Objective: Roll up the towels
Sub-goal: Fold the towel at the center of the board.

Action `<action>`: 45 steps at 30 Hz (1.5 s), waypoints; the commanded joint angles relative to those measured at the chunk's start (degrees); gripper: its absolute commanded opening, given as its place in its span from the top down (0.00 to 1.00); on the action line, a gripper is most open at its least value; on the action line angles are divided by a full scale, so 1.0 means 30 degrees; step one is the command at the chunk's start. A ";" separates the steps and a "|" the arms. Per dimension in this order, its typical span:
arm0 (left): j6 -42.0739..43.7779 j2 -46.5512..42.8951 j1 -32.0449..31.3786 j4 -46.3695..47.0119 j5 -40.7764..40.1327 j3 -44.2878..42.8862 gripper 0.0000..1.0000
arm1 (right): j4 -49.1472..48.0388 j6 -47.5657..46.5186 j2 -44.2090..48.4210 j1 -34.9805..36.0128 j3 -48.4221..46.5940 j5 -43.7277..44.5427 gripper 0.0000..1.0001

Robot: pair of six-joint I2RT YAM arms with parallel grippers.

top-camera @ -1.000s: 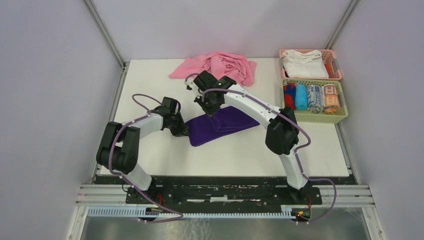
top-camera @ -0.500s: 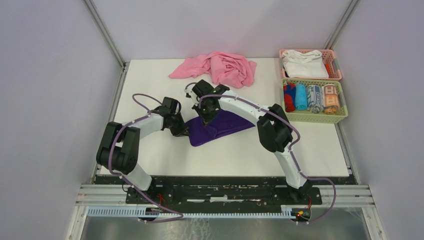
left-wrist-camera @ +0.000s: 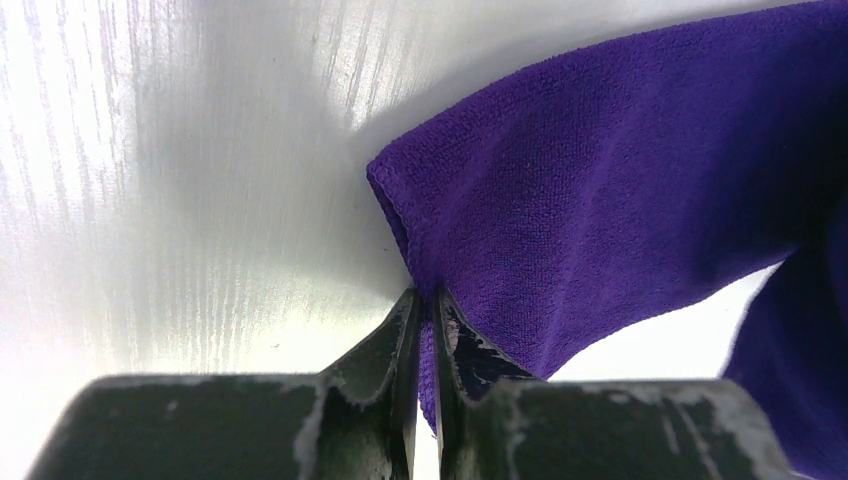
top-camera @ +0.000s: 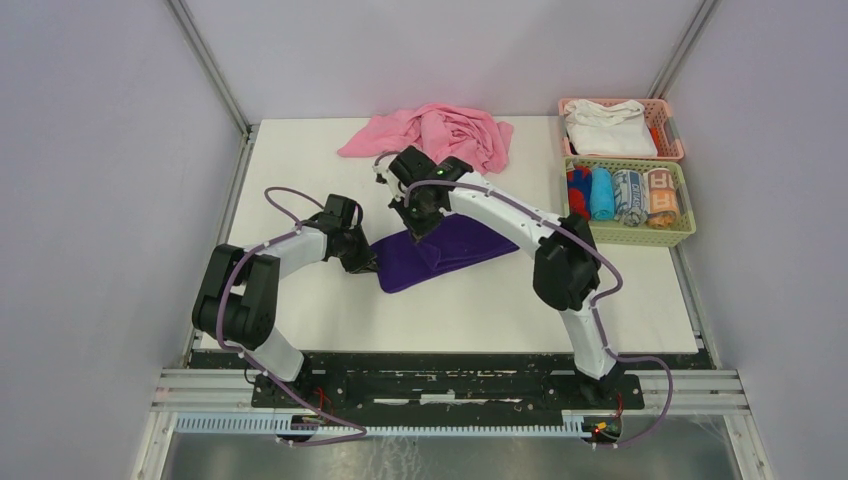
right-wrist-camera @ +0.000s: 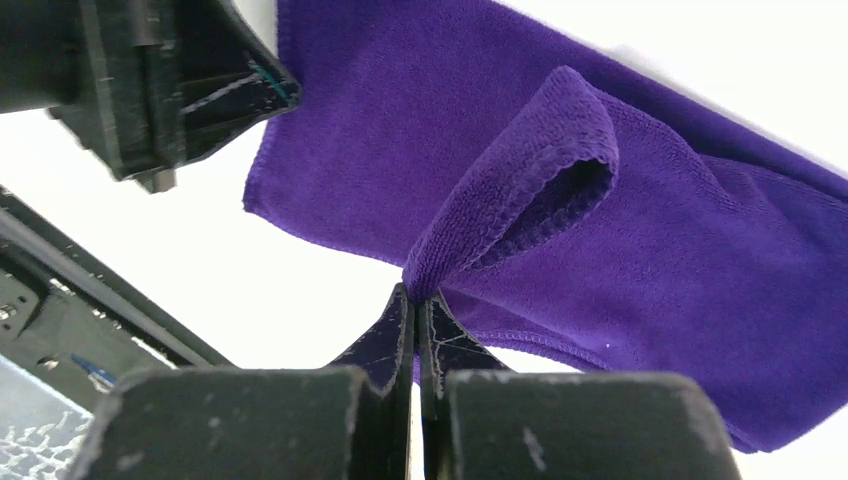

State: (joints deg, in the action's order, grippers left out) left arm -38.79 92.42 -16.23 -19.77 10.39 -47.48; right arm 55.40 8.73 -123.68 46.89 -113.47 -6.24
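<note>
Two baskets stand right of the purple towel (top-camera: 430, 262): the pink basket (top-camera: 615, 102) holds white cloth (top-camera: 610, 132); the green basket (top-camera: 640, 238), nearer the arms, holds rolled towels (top-camera: 601, 193) in a row. Purple towel lies mid-counter (top-camera: 450, 315), a crumpled pink towel (top-camera: 450, 135) beyond it. Left end effector (left-wrist-camera: 424, 310), fingers closed, pinches the purple towel's left edge. Right end effector (right-wrist-camera: 414, 300), fingers closed, pinches a raised fold. White counter; pale lilac walls (top-camera: 100, 200) on three sides.
</note>
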 commanded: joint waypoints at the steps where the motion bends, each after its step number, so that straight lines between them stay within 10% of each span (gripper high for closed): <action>1: -0.0460 -0.0358 -0.0127 -0.0467 -0.0798 0.0135 0.84 | 0.0473 -0.0130 0.1851 0.0192 -0.1268 -0.0043 1.00; 29: -0.0490 -0.0470 -0.0217 -0.0526 -0.0946 0.0328 0.84 | -0.3245 0.1789 -0.2293 0.0423 -0.0544 -0.2837 0.96; 45: -0.0460 -0.0726 -0.0248 -0.0639 -0.1258 0.0420 0.84 | -0.0414 0.0815 0.0807 0.0410 -0.1242 -0.0644 1.00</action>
State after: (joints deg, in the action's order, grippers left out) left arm -38.79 91.33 -16.64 -20.43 8.97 -46.81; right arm 52.07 12.60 -128.92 47.90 -114.50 -11.00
